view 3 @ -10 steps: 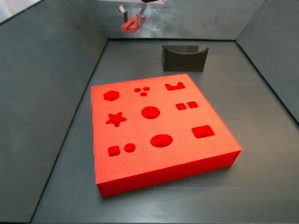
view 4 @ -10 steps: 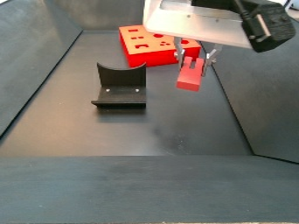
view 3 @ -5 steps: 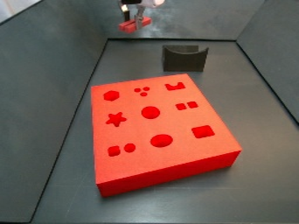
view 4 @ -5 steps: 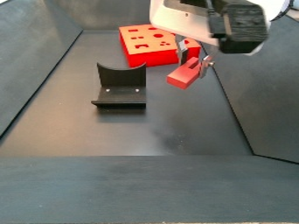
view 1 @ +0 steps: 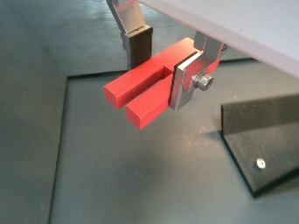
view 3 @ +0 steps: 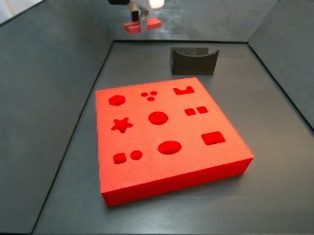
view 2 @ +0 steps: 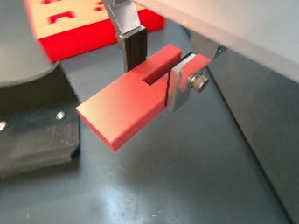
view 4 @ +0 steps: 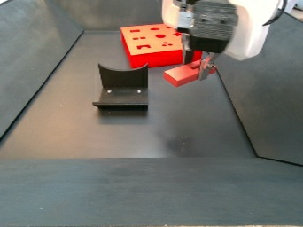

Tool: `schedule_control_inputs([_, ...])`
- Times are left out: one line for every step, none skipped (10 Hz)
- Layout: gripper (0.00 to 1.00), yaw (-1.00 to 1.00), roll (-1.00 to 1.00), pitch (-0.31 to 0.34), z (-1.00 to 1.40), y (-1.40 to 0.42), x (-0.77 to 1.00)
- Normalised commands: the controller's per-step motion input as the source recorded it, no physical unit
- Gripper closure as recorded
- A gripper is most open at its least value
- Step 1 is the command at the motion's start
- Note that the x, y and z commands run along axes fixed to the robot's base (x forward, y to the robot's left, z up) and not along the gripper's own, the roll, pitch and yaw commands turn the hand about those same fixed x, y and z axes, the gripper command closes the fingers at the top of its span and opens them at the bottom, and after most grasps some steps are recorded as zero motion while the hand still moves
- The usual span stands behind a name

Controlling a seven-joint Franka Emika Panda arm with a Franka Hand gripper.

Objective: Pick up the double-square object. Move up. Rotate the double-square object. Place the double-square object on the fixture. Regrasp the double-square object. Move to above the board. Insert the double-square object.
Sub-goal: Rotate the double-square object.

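Observation:
My gripper is shut on the double-square object, a red-pink grooved block clamped at one end between the silver fingers in both wrist views. The block juts out roughly level from the jaws. In a side view the gripper hangs in the air with the block, to the right of the dark fixture and in front of the red board. In a side view the gripper holds the block high at the back, beyond the fixture and the board.
Grey walls enclose the dark floor on all sides in both side views. The fixture and the board show below the wrist; the fixture's base plate lies beside the held block.
The wrist has turned, swinging the held block sideways while it stays nearly level. The gripper stays shut on it, high above the floor.

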Motion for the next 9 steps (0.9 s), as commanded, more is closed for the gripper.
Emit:
schedule_control_inputs([1.00, -1.00, 0.00, -0.003, -0.03, 0.02, 0.01])
schedule_control_inputs([1.00, -1.00, 0.00, -0.003, -0.03, 0.02, 0.01])
schedule_control_inputs([1.00, -1.00, 0.00, -0.003, -0.03, 0.02, 0.01])
schedule_control_inputs([1.00, -1.00, 0.00, -0.003, -0.03, 0.02, 0.01])
schedule_control_inputs([1.00, -1.00, 0.00, -0.003, -0.03, 0.02, 0.01])
schedule_control_inputs([1.00, -1.00, 0.00, -0.003, -0.03, 0.02, 0.01])
schedule_control_inputs([1.00, -1.00, 0.00, -0.003, -0.03, 0.02, 0.01])
schedule_control_inputs([1.00, -1.00, 0.00, -0.003, -0.03, 0.02, 0.01])
schedule_control_inputs([1.00, -1.00, 0.00, -0.004, -0.03, 0.02, 0.01])
